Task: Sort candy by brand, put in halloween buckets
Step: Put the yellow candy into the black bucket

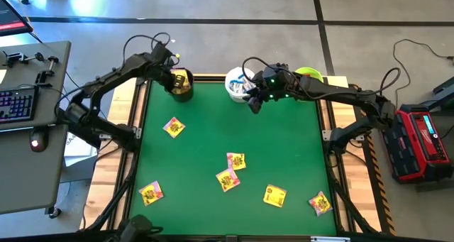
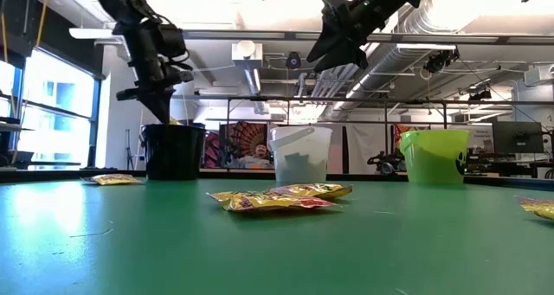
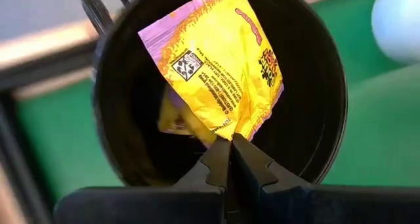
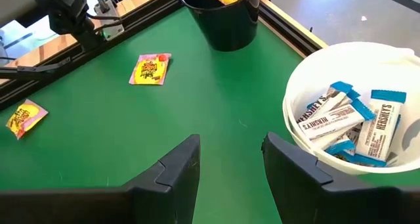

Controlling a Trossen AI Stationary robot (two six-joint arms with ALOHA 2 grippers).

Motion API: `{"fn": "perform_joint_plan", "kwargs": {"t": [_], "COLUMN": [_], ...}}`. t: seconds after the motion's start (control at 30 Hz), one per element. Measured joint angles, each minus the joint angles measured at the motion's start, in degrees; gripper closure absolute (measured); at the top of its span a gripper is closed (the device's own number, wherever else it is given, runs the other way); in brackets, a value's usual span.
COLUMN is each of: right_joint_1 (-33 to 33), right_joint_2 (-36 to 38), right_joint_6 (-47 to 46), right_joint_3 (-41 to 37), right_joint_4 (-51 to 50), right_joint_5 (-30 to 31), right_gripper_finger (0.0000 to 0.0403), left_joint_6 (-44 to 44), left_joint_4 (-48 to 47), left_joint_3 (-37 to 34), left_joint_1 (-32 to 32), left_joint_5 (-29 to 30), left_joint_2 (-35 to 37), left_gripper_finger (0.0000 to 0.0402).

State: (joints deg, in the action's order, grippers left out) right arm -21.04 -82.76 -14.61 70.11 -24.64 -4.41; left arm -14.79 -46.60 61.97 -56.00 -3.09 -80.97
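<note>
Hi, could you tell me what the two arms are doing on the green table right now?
They are sorting candy into buckets. The left gripper, jaws shut, holds a yellow packet over the black bucket, which already has a yellow packet inside. The right gripper hovers with jaws open and empty beside the white bucket, which holds white-and-blue bars. The green bucket stands at the back right. Six more yellow packets lie scattered on the table.

Bright overhead lights, window (image 2: 52,105) glare on table (image 2: 78,234); near packet (image 2: 277,197) soft, wrist views blurred at edges.
</note>
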Motion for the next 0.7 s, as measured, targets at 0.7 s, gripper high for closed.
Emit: {"fn": "perform_joint_plan", "kwargs": {"t": [0.7], "right_joint_1": [0.08], "right_joint_2": [0.00], "right_joint_6": [1.14], "right_joint_3": [0.00], "right_joint_4": [-0.45], "right_joint_5": [-0.35], "right_gripper_finger": [0.0249], "left_joint_6": [25.66], "left_joint_4": [-18.56], "left_joint_3": [20.31], "left_joint_1": [2.89], "left_joint_5": [7.86], "left_joint_2": [-18.63], "left_gripper_finger": [0.0386]}}
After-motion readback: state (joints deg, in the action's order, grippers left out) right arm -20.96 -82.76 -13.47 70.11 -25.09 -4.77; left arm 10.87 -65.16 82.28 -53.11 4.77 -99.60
